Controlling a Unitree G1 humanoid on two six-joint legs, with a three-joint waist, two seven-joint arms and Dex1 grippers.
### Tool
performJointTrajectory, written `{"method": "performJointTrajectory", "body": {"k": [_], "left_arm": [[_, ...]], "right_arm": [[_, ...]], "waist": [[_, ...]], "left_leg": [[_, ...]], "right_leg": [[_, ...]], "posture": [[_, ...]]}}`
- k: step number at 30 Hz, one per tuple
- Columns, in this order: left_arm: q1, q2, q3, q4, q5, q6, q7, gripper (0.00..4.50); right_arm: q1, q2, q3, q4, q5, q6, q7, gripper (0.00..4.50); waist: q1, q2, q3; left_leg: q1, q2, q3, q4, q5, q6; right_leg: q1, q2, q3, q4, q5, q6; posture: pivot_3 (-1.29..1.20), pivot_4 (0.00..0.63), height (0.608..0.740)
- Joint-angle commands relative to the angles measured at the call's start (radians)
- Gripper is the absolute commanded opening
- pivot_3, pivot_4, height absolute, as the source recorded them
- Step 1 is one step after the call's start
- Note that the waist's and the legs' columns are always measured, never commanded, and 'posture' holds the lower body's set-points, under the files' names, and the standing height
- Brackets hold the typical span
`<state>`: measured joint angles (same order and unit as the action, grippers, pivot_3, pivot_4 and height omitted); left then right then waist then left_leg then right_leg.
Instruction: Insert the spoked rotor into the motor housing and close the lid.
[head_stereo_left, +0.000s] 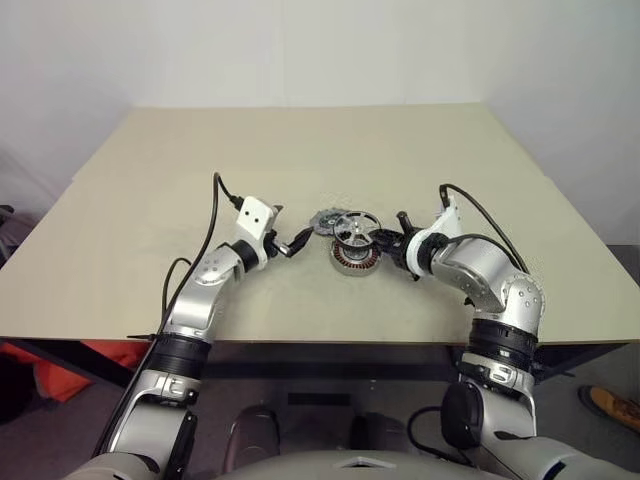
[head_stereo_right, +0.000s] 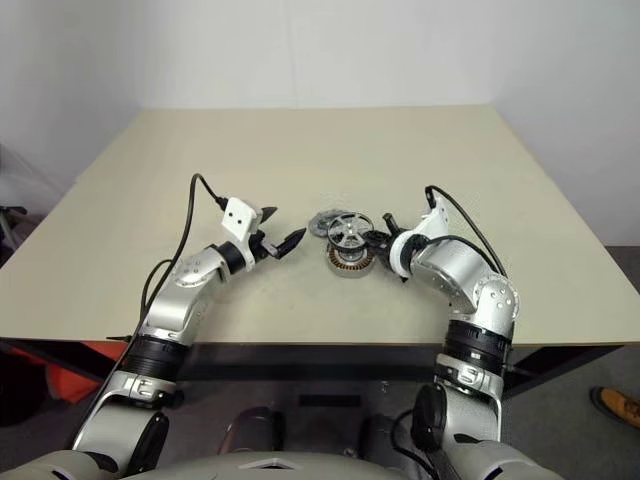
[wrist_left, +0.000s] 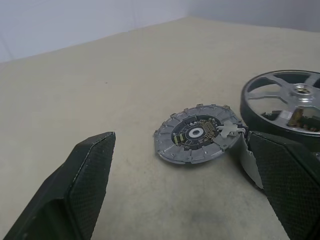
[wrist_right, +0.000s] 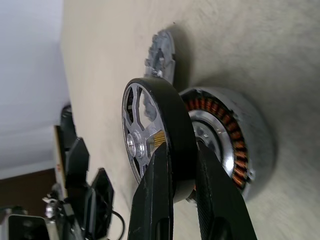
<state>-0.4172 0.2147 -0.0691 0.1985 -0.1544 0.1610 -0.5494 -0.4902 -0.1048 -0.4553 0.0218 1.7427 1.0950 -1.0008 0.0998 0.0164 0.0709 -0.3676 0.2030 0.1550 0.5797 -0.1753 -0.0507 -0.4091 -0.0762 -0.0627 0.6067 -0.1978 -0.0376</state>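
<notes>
On the beige bench (head_stereo_left: 300, 150), the left gripper (head_stereo_right: 282, 228) hovers with its jaws spread wide and empty, pointing at the lid (wrist_left: 197, 134), a flat toothed grey disc lying face-up with a small circuit board at its centre, its markings too fine to read. Just right of the lid, the right gripper (wrist_right: 182, 150) has its jaws pinched narrow on the dark rim of the spoked rotor (wrist_right: 150, 135), held tilted over the open motor housing (wrist_right: 235, 145), whose copper windings show beneath it.
</notes>
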Motion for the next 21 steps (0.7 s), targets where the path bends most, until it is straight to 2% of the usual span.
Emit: {"method": "performJointTrajectory", "body": {"k": [1, 10, 21], "left_arm": [[-0.004, 0.008, 0.012, -0.017, -0.002, -0.016, 0.002, 4.5], [-0.004, 0.009, 0.011, -0.018, -0.002, -0.013, -0.001, 4.5], [-0.001, 0.009, 0.009, -0.023, -0.002, -0.01, 0.001, 4.5]], "right_arm": [[0.018, -0.036, 0.063, -0.062, 0.09, -0.05, -0.015, 0.32], [0.084, -0.107, 0.177, -0.094, 0.157, -0.157, -0.008, 0.32], [0.081, -0.158, 0.238, -0.085, 0.164, -0.236, 0.03, 0.32]], "waist": [[0.0, 0.0, 0.0], [0.0, 0.0, 0.0], [0.0, 0.0, 0.0]], "left_leg": [[0.0, 0.0, 0.0, 0.0, 0.0, 0.0], [-0.002, 0.0, 0.0, 0.0, 0.0, 0.0], [-0.005, -0.001, 0.0, 0.0, 0.0, 0.0]], "right_leg": [[0.0, 0.0, 0.0, 0.0, 0.0, 0.0], [-0.001, 0.0, 0.0, -0.001, -0.001, 0.001], [-0.002, 0.0, 0.0, -0.001, -0.001, 0.001]], "posture": [[0.0, 0.0, 0.74], [0.0, 0.0, 0.74], [0.0, 0.0, 0.74]]}}
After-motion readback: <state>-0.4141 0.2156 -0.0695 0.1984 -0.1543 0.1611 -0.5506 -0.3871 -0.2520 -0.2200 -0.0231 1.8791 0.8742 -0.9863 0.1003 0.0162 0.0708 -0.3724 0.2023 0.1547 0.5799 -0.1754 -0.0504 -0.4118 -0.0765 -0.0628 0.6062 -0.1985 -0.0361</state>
